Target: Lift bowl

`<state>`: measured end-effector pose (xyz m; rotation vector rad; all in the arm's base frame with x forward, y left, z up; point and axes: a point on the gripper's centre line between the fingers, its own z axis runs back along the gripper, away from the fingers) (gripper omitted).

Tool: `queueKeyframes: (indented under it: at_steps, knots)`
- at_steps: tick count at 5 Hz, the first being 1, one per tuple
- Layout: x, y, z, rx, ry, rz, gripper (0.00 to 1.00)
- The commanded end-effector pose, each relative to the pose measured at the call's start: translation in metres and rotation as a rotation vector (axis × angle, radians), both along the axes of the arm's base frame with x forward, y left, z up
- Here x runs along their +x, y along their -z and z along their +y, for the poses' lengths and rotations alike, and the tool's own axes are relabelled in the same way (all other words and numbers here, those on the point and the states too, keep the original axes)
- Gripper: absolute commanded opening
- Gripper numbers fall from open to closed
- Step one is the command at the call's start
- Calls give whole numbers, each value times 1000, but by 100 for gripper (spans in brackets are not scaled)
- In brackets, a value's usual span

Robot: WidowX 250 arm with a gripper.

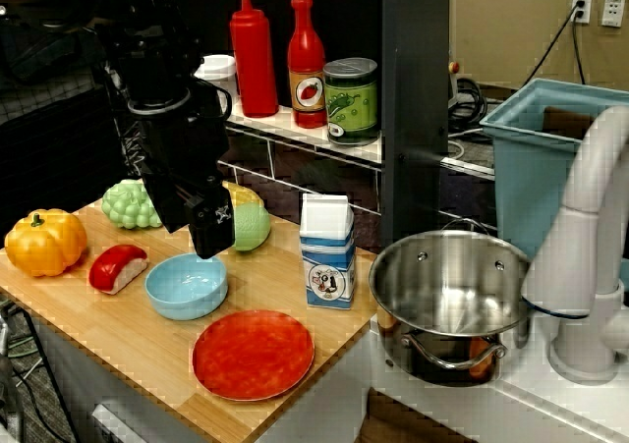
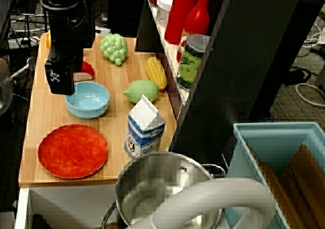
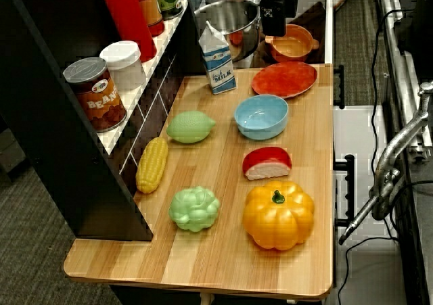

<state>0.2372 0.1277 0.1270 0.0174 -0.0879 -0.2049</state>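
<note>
The small round light-blue plastic bowl (image 1: 187,285) is set empty on the wooden counter (image 1: 118,345), beside the flat red-orange plate (image 1: 253,354). The black gripper (image 1: 210,235) is hung above its rim, probably for grasping; its opening cannot be told.

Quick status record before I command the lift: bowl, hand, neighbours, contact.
bowl: light-blue bowl, upright and empty on the wooden table
hand: hand hangs above the bowl's far rim; its opening cannot be told
contact: none visible; bowl not yet lifted
neighbours: red plate in front, red-and-white slice beside it, milk carton to the other side
pot: steel pot off the table's end
</note>
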Motion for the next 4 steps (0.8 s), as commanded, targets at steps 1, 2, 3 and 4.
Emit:
queueKeyframes:
  at_steps: [1, 2, 3, 4]
  knots:
    - [0, 0, 0, 0, 0, 0, 100]
    - [22, 15, 12, 53, -10, 7, 100]
    - [41, 25, 34, 82, -58, 8, 100]
    - [47, 39, 56, 130, -100, -7, 100]
